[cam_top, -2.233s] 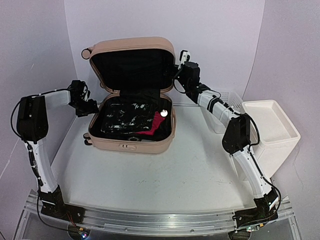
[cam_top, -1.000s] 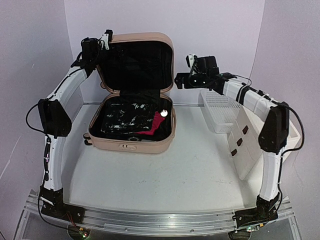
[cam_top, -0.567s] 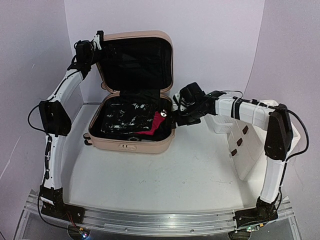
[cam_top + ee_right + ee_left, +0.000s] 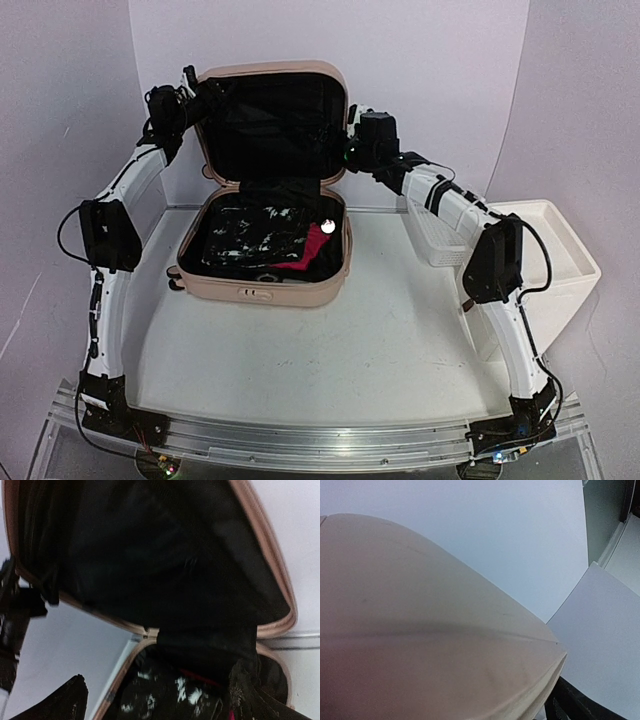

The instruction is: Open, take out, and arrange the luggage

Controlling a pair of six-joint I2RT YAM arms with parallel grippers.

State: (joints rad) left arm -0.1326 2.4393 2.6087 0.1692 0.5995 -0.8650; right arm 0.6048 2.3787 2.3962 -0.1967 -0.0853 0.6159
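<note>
Since a moment ago the right arm has swung up from the lower shell. Now the right gripper (image 4: 353, 128) hovers at the right edge of the raised lid (image 4: 270, 72), its fingers (image 4: 70, 700) wide apart with nothing between them. The left arm stays stretched high, with the left gripper (image 4: 196, 88) at the lid's upper left corner, jaws wide. Whether it touches the shell I cannot tell. The luggage (image 4: 215, 285) lies open at the upper centre of the table (image 4: 330, 360), lid upright. Its front lock panel (image 4: 256, 294) is too small for me to read.
</note>
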